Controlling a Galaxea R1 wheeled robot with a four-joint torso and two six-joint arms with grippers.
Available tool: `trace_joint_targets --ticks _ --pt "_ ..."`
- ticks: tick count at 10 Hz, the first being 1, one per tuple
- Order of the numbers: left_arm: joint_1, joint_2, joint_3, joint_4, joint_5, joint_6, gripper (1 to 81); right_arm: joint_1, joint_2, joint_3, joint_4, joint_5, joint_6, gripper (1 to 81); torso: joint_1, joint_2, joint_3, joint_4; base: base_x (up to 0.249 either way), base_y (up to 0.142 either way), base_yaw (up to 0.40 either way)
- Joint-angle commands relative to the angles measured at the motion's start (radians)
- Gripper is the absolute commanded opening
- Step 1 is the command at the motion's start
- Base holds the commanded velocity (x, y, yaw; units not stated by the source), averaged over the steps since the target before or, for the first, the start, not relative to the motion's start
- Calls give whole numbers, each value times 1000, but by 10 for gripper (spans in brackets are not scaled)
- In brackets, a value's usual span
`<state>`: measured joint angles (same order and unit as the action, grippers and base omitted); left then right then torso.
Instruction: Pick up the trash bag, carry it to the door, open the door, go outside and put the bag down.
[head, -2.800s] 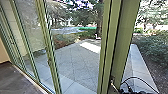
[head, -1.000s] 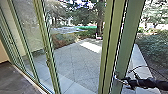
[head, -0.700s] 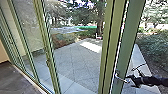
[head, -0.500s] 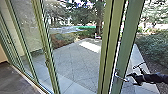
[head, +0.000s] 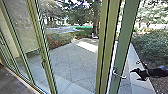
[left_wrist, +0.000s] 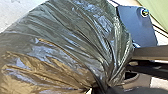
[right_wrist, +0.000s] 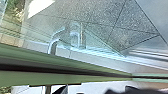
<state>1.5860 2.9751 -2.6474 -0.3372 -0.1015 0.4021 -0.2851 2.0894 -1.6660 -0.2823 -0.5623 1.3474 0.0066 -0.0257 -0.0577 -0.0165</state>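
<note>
Head view: the right gripper (head: 134, 75), fingers spread, is farther from the door handle (head: 119, 75) than before; the green door frame (head: 125, 42) stands before paving (head: 70, 60).

Left wrist view: the left gripper (left_wrist: 105, 89) grips the trash bag (left_wrist: 62, 42) by its bunched neck.

Right wrist view: glass beside the handle.

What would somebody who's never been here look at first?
Probably the big, shiny, crinkly trash bag, bulging right in front of the left wrist camera. Next, maybe the silver handle on the green door, with the robot's black right tool open near it. Outside, a bright sunny patch glows on the paving.
</note>
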Motion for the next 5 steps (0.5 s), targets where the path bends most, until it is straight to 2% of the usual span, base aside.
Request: trace_joint_targets --ticks 1,2,5 --pt "-34 -2 3 -3 65 3 10 198 -32 0 -115 -40 -48 811 0 0 0 0 0 0 0" --pt "-34 -1 3 -3 65 3 10 210 -26 2 -138 -54 -65 811 0 0 0 0 0 0 0" --pt "-34 4 3 -6 63 3 10 278 -7 -3 -273 -122 -76 811 0 0 0 0 0 0 0"
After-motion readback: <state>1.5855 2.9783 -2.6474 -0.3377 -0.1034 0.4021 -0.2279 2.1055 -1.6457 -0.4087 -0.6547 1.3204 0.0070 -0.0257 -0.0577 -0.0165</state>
